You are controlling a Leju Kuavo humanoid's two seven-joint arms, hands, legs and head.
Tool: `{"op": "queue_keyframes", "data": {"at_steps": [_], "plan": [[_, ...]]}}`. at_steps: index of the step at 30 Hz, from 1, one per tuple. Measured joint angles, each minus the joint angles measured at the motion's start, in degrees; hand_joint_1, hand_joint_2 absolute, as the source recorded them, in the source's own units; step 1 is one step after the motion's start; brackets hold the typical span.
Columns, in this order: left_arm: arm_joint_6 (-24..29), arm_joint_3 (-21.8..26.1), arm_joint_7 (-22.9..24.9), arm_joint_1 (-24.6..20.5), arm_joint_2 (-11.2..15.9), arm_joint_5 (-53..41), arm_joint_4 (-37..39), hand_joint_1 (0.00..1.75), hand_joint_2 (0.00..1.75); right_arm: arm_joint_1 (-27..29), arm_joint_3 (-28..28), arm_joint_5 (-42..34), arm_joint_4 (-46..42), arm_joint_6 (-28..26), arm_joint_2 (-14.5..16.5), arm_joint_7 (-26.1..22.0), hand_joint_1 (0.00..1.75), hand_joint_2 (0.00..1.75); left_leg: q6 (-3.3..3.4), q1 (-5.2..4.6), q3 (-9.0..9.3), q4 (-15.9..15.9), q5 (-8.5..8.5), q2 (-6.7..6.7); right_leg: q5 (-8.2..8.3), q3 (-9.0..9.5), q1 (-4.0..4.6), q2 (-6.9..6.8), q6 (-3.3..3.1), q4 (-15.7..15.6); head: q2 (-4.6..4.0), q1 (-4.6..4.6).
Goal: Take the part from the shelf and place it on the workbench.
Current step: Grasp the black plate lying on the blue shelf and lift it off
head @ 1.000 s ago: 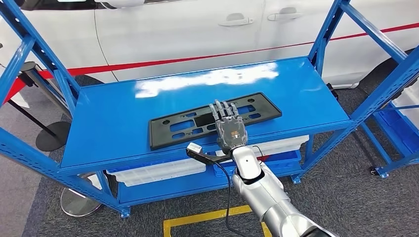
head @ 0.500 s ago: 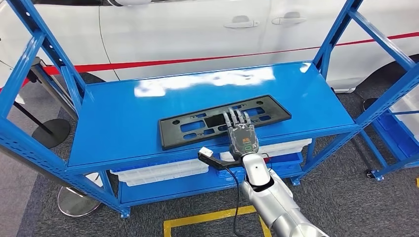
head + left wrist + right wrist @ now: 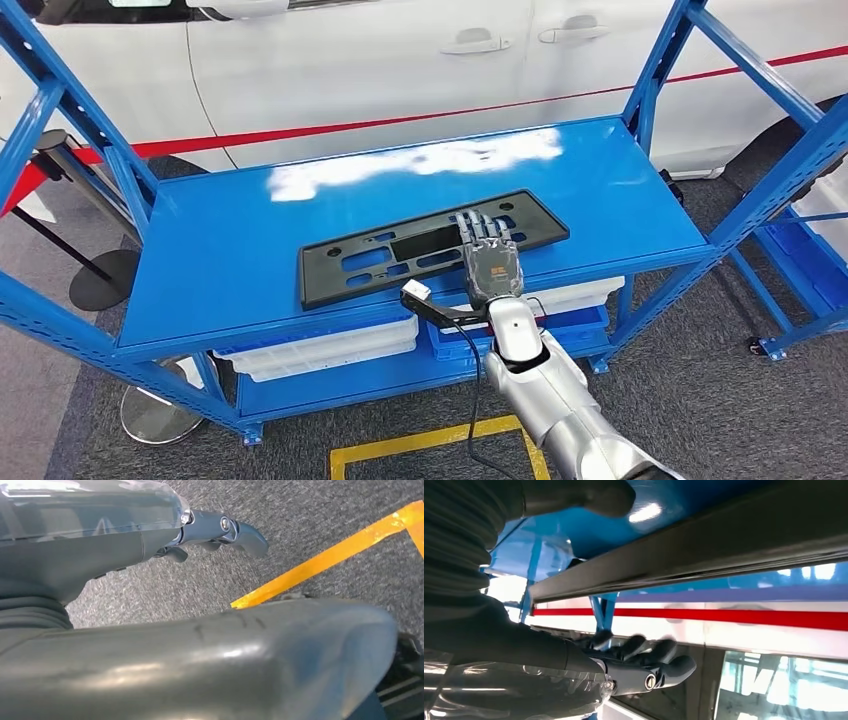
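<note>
The part (image 3: 432,246), a long flat black plate with slots cut through it, lies on the top board of the blue shelf (image 3: 230,250), a little slanted and near the front edge. The right hand (image 3: 489,262) is over the right portion of the part, palm down, with the fingers stretched forward over the plate. In the right wrist view the dark edge of the part (image 3: 704,560) runs across the picture between the thick thumb and the fingers (image 3: 644,655), so the hand seems to have the plate's front edge inside its opening. The fingers are apart and not closed; whether they already touch the plate, this blurred view does not allow to say.

The left hand (image 3: 220,530) hangs beside the body over grey carpet and a strip of yellow tape (image 3: 320,560). It holds nothing and its fingers look stretched out.

The step in hand is judged to be the grasp. To do it well, the thumb should go under the front edge and the fingers press from above, closing firmly before any lift. The plate is long and the hold is a little to the right of its middle, so it will probably tip at the free end. A slow, level lift, clear of the blue upright posts, would be safer. Behind the shelf stands a white car (image 3: 400,60).
</note>
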Motion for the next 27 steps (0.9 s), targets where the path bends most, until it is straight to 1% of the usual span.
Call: {"op": "queue_keyframes", "data": {"at_steps": [1, 2, 3, 4, 5, 7, 8, 9, 10, 11, 13, 14, 15, 16, 18, 19, 20, 21, 22, 24, 25, 26, 27], "plan": [[0.17, 0.22, 0.09, 0.02, 0.00, 0.54, 0.00, 0.00, 0.00, -1.35, 0.00, -0.04, 2.00, -0.46, 0.67, -0.17, 1.68, 1.75, 0.06, 0.02, 0.93, -2.18, 1.71, 0.01, -0.04, 0.03, 0.01, 0.08, 0.03, 0.09, 0.00, 0.00], [0.42, 0.50, 0.28, 0.01, 0.00, 1.10, 0.00, 0.00, 0.00, -2.73, 0.00, -0.08, 3.82, -0.86, 1.42, -0.54, 1.67, 1.75, 0.20, 0.02, 2.66, -6.03, 3.96, 0.03, -0.12, 0.07, 0.02, 0.17, 0.09, 0.20, 0.00, 0.00], [0.72, 0.83, 0.56, -0.01, 0.00, 1.62, 0.00, 0.00, 0.00, -4.07, 0.00, -0.12, 5.53, -1.21, 2.27, -1.05, 1.65, 1.75, 0.45, -0.04, 4.52, -10.04, 5.70, 0.06, -0.22, 0.06, 0.10, 0.25, 0.22, 0.34, 0.00, 0.00], [1.05, 1.15, 0.86, -0.05, -0.02, 2.05, 0.00, 0.00, 0.00, -5.32, 0.00, -0.15, 7.05, -1.41, 3.14, -1.65, 1.64, 1.75, 0.74, -0.14, 5.95, -13.21, 6.82, 0.07, -0.29, -0.03, 0.21, 0.31, 0.39, 0.49, 0.00, 0.00], [1.39, 1.48, 1.20, -0.09, -0.08, 2.44, 0.00, 0.00, 0.00, -6.43, 0.00, -0.15, 8.39, -1.51, 3.98, -2.23, 1.62, 1.75, 1.00, -0.25, 6.71, -15.03, 7.25, 0.07, -0.32, -0.15, 0.30, 0.33, 0.59, 0.60, 0.00, 0.00], [2.13, 2.20, 1.83, -0.06, -0.25, 3.17, 0.00, 0.00, 0.00, -8.21, 0.01, -0.15, 10.82, -1.64, 5.80, -3.48, 1.57, 1.75, 1.46, -0.38, 6.83, -15.79, 7.21, -0.01, -0.26, -0.34, 0.38, 0.32, 1.07, 0.61, 0.00, 0.00], [2.56, 2.58, 2.09, 0.01, -0.43, 3.55, 0.00, 0.00, 0.00, -9.01, 0.03, -0.15, 11.93, -1.66, 6.77, -4.11, 1.55, 1.75, 1.73, -0.23, 6.87, -15.96, 7.36, 0.03, -0.37, -0.37, 0.35, 0.29, 1.33, 0.66, 0.00, 0.00], [3.00, 2.98, 2.26, 0.07, -0.59, 3.93, 0.00, 0.00, 0.00, -9.86, 0.09, -0.15, 13.03, -1.65, 7.78, -4.75, 1.56, 1.75, 2.03, -0.08, 6.96, -16.19, 7.51, 0.07, -0.84, -0.58, 0.35, 0.25, 1.60, 1.18, 0.00, 0.00], [3.44, 3.35, 2.33, 0.09, -0.81, 4.29, 0.00, 0.00, 0.00, -10.76, 0.20, -0.15, 14.12, -1.58, 8.77, -5.31, 1.58, 1.75, 2.33, 0.09, 7.04, -16.44, 7.67, 0.15, -1.90, -1.26, 0.34, 0.22, 1.86, 2.72, 0.00, 0.00], [3.90, 3.73, 2.32, 0.05, -1.07, 4.69, 0.00, 0.00, 0.00, -11.58, 0.38, -0.21, 15.21, -1.40, 9.75, -5.73, 1.59, 1.75, 2.55, 0.19, 7.12, -16.59, 7.77, 0.23, -3.52, -2.52, 0.27, 0.18, 2.08, 5.49, 0.00, 0.00], [4.71, 4.50, 2.08, -0.03, -1.44, 5.38, 0.00, 0.00, 0.00, -12.58, 1.15, -0.71, 17.01, -0.75, 11.48, -6.22, 1.61, 1.75, 2.73, 0.17, 7.13, -16.60, 7.75, 0.26, -7.01, -6.24, 0.07, 0.14, 2.39, 13.34, 0.00, 0.00], [5.01, 4.85, 1.93, -0.04, -1.59, 5.64, 0.00, 0.00, 0.00, -12.74, 1.75, -1.15, 17.71, -0.39, 12.12, -6.26, 1.61, 1.75, 2.73, 0.18, 7.15, -16.58, 7.72, 0.23, -7.76, -7.72, -0.06, 0.12, 2.48, 16.26, 0.00, 0.00], [5.23, 5.15, 1.81, 0.00, -1.72, 5.80, 0.00, 0.00, 0.00, -12.80, 2.41, -1.63, 18.28, -0.14, 12.65, -6.27, 1.64, 1.75, 2.69, 0.19, 7.20, -16.54, 7.66, 0.16, -7.39, -8.29, -0.19, 0.10, 2.51, 17.15, 0.00, 0.00], [5.36, 5.38, 1.73, 0.04, -1.87, 5.89, 0.00, 0.00, 0.00, -12.90, 2.99, -2.03, 18.71, -0.01, 13.07, -6.22, 1.68, 1.75, 2.62, 0.20, 7.29, -16.47, 7.56, 0.06, -5.94, -7.72, -0.31, 0.07, 2.48, 15.69, 0.00, 0.00], [5.68, 5.79, 1.69, 0.12, -2.11, 6.06, 0.00, 0.00, 0.00, -13.44, 3.90, -2.64, 19.42, 0.15, 13.84, -6.38, 1.75, 1.75, 2.28, 0.18, 7.49, -16.25, 7.25, -0.09, -1.88, -4.21, -0.43, 0.00, 2.26, 8.11, 0.00, 0.00], [6.26, 6.02, 1.88, 0.11, -2.27, 6.23, 0.01, 0.00, 0.00, -13.84, 4.28, -3.07, 19.72, 0.40, 14.18, -6.69, 1.75, 1.75, 2.02, 0.08, 7.49, -16.05, 7.05, -0.13, -0.60, -2.60, -0.35, -0.01, 2.11, 4.60, 0.00, 0.00], [7.44, 6.32, 2.29, 0.07, -2.49, 6.51, 0.01, 0.00, 0.00, -14.15, 4.79, -3.77, 20.04, 0.75, 14.48, -7.17, 1.75, 1.75, 1.72, -0.02, 7.44, -15.92, 6.93, -0.14, 0.01, -1.58, -0.25, 0.00, 1.94, 2.29, 0.00, 0.00], [9.03, 6.64, 2.87, 0.04, -2.83, 6.80, 0.01, 0.00, 0.00, -14.32, 5.39, -4.73, 20.32, 1.07, 14.74, -7.68, 1.75, 1.75, 1.42, -0.08, 7.37, -15.89, 6.86, -0.13, -0.07, -1.25, -0.11, 0.06, 1.75, 1.43, 0.00, 0.00], [10.86, 7.00, 3.56, -0.01, -3.28, 7.10, 0.01, 0.00, 0.00, -14.42, 6.17, -6.10, 20.55, 1.28, 15.00, -8.10, 1.75, 1.75, 1.10, -0.09, 7.37, -15.91, 6.84, -0.11, -0.09, -1.25, 0.03, 0.14, 1.51, 1.24, 0.00, 0.00], [13.67, 7.68, 4.59, -0.08, -4.17, 7.53, 0.01, 0.00, 0.00, -14.63, 8.09, -10.72, 20.90, 0.78, 15.41, -8.83, 1.75, 1.75, 0.48, 0.08, 7.26, -15.59, 6.36, -0.04, 0.08, -1.10, -0.06, 0.20, 0.80, 0.95, 0.00, 0.00], [14.12, 7.96, 4.75, -0.11, -4.50, 7.69, 0.02, 0.00, 0.00, -14.91, 9.13, -13.88, 21.05, 0.06, 15.60, -9.36, 1.75, 1.75, 0.19, 0.13, 6.74, -14.27, 5.42, -0.01, 0.17, -1.02, -0.15, 0.19, 0.42, 0.78, 0.00, -0.01], [13.88, 8.18, 4.68, -0.13, -4.68, 7.82, 0.02, 0.00, 0.00, -15.25, 10.13, -17.48, 21.16, -0.95, 15.77, -10.15, 1.75, 1.75, -0.03, 0.18, 5.67, -11.79, 3.92, 0.01, 0.24, -0.94, -0.23, 0.16, 0.11, 0.64, 0.00, -0.01], [13.22, 8.39, 4.47, -0.13, -4.75, 7.93, 0.02, 0.00, 0.00, -15.59, 10.97, -20.96, 21.24, -2.17, 15.88, -11.11, 1.75, 1.75, -0.20, 0.20, 4.10, -8.21, 2.06, 0.02, 0.23, -0.93, -0.16, 0.15, -0.09, 0.64, 0.00, -0.01]]}}
